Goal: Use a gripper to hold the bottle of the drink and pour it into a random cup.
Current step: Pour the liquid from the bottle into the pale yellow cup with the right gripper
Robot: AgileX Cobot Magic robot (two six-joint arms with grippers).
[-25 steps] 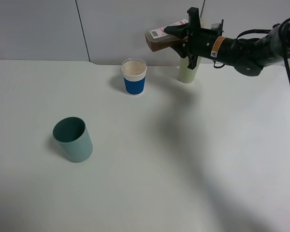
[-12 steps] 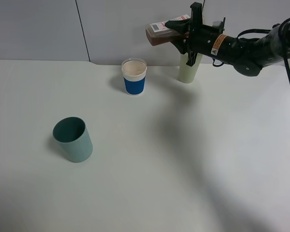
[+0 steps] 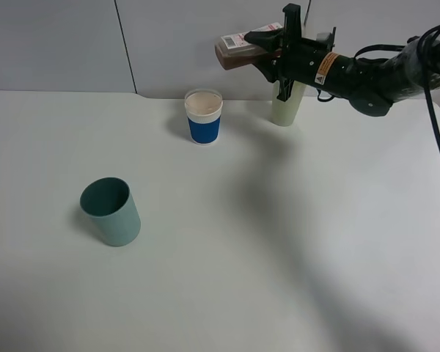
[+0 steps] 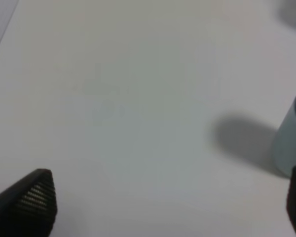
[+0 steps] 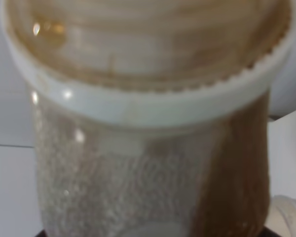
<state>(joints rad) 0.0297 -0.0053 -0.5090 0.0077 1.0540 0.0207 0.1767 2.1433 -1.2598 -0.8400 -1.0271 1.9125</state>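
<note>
a robot test lab, it seems: a plain white surface (image 3: 279,242) set against grey wall panels (image 3: 59,44) with a dark seam, a black robot arm (image 3: 367,73) with a loose cable (image 3: 436,125) and a warning sticker (image 3: 323,68), and a teal cup (image 3: 111,213), a blue-and-white cup (image 3: 204,117) and a pale cup (image 3: 286,108) standing well apart.

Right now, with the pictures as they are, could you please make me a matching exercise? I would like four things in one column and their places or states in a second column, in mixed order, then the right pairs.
Column 1
1. bottle of the drink
2. teal cup
3. blue-and-white cup
4. pale cream cup

Column 2
A. stands at the back, partly hidden behind the right hand
B. stands alone, nearest the front, on the left
C. held in the air, lying almost on its side
D. stands at the back, near the middle

Pairs: 1-C, 2-B, 3-D, 4-A
</note>
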